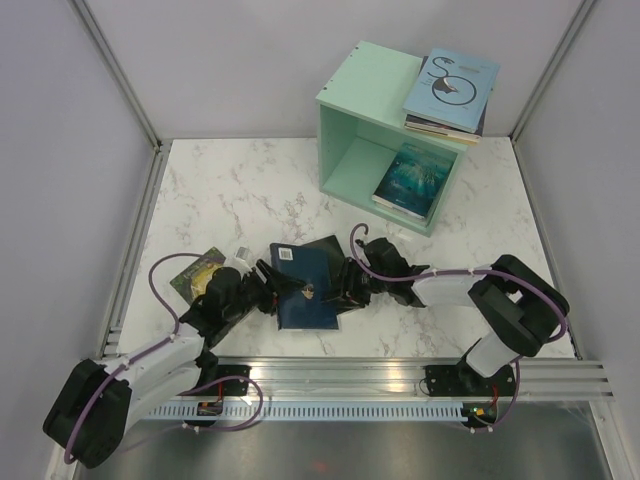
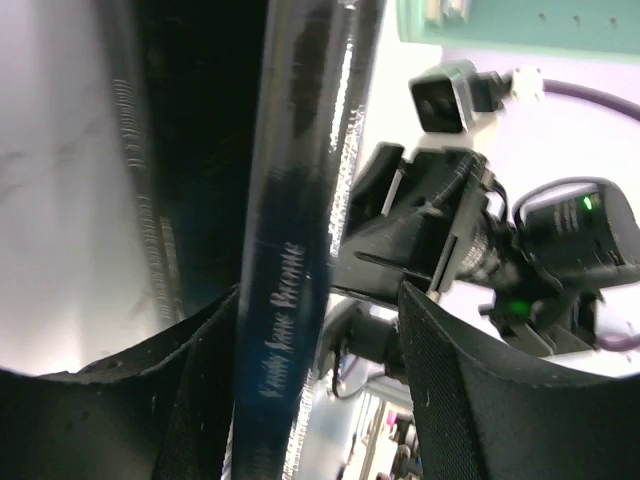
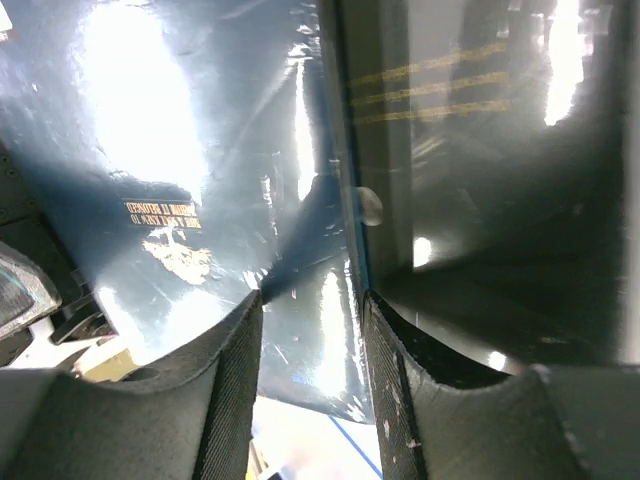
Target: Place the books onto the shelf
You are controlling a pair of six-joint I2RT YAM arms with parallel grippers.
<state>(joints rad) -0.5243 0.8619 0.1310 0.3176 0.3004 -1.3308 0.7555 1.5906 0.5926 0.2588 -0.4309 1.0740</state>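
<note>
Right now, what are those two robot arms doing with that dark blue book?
Both arms meet at the navy book in the middle of the table. The left gripper is open around its spine. The right gripper straddles the opposite edge; I can't tell if it's squeezing. The shelf has an icy-blue book inside and a stack on top. A green-gold book lies nearby.
</note>
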